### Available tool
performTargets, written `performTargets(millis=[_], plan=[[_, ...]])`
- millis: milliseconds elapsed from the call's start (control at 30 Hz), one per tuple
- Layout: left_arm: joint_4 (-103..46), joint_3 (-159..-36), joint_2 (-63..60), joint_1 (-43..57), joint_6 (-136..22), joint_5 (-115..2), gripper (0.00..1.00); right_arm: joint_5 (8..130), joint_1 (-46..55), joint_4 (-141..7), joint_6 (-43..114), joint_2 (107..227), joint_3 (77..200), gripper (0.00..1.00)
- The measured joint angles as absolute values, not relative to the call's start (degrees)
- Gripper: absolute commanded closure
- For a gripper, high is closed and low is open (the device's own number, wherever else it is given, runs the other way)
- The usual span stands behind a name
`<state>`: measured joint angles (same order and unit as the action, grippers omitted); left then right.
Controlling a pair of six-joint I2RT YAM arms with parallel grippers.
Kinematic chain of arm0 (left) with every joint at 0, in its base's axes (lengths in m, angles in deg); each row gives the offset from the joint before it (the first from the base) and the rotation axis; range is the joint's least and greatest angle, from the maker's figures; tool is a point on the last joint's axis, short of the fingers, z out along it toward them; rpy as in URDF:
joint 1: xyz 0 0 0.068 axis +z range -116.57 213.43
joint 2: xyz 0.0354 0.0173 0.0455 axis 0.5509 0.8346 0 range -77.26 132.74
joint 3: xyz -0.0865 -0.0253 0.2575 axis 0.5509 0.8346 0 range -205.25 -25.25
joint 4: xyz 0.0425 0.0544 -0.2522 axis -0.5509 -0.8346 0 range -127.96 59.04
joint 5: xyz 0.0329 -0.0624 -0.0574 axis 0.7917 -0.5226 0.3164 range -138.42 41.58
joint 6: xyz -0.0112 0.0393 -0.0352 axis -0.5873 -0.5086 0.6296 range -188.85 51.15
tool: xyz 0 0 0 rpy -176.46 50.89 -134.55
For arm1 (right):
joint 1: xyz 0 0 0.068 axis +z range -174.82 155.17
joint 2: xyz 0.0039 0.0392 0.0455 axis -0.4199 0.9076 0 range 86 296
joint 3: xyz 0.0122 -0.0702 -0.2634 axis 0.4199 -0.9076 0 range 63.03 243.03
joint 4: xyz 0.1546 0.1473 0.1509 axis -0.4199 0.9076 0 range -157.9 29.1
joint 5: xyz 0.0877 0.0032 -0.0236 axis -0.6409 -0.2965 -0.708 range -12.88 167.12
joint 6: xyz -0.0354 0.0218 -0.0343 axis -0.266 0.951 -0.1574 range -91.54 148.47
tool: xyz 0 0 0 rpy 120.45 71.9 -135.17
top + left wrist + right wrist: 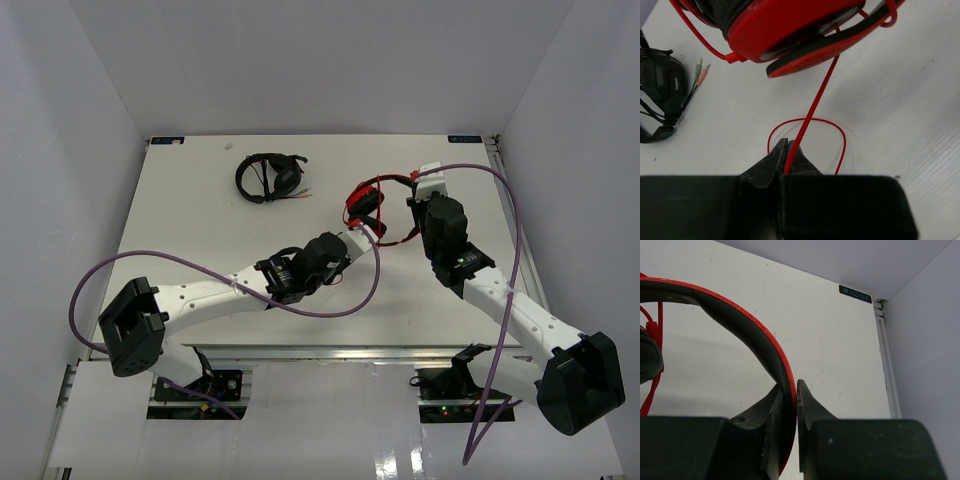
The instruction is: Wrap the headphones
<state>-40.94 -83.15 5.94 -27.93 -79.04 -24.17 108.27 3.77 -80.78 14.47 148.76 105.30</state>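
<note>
Left gripper point(786, 150) is pinching cable point(815, 95), jaws closed on it | right gripper point(789, 390) is clamping headband point(740, 315) tight | headphones point(368, 205) are being held right of black headphones point(268, 177) | winding is needing taut cable, steady headband

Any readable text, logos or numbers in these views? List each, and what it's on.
"XDOF": dark label at far edge of the table, right wrist view.
"Canyon", small and uncertain: ear cup of the black headphones.
Corner labels in the top view: too small to read.
No numbers.
</note>
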Motion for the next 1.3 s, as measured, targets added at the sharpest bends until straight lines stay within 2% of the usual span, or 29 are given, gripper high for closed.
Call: performTargets(millis=[200,300,500,1133,1300], plan=[[-34.1,-81.0,5.9,-28.1,-81.8,-16.4,0.94,107.1,3.7,-77.0,17.1,149.4,107.1,0.92],[-29.7,-79.3,5.9,-28.3,-82.9,-11.9,0.87,106.5,3.7,-75.3,18.5,149.8,108.5,0.92],[-23.5,-77.6,5.9,-28.3,-84.5,-6.1,0.81,105.1,2.8,-72.0,21.3,151.2,111.2,0.92],[-17.7,-77.3,3.4,-28.6,-88.4,-2.6,0.73,103.3,1.0,-66.2,23.5,154.5,112.1,0.92],[-17.9,-79.1,2.4,-28.7,-89.3,-4.2,0.67,102.6,1.0,-66.1,23.5,156.7,112.4,0.92]])
